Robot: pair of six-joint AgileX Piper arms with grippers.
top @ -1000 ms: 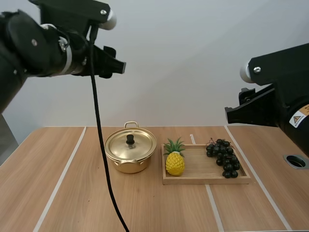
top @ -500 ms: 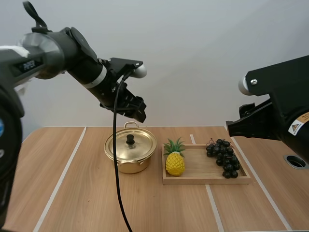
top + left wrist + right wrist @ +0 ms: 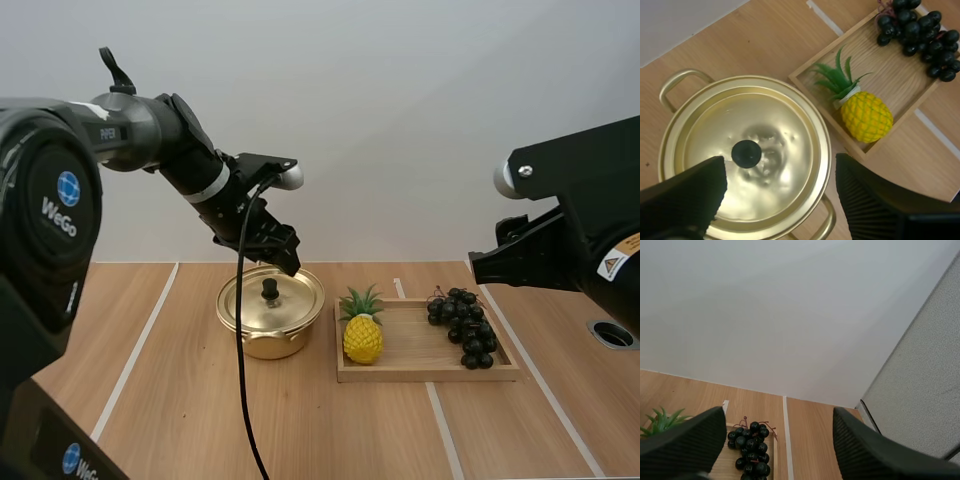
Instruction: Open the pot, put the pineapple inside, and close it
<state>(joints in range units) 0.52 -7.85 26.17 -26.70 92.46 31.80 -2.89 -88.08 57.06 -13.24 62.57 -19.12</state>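
High view: my left gripper (image 3: 284, 256) hangs just above the pot (image 3: 268, 335), whose lid (image 3: 272, 300) is on. The pineapple (image 3: 362, 337) lies in the tray (image 3: 425, 371) at the pot's 3 o'clock. The gripper's spread is hard to read here.

Left wrist view: it is spread wide and holds nothing. The knob (image 3: 746, 153) sits off-centre in the gap, so I'd centre over it, drop straight and pinch. The near handle (image 3: 826, 229) is cut off.

Right wrist view: my right gripper (image 3: 778, 420) is spread wide and empty, high above the grapes (image 3: 751, 452). The pineapple's body is hidden.
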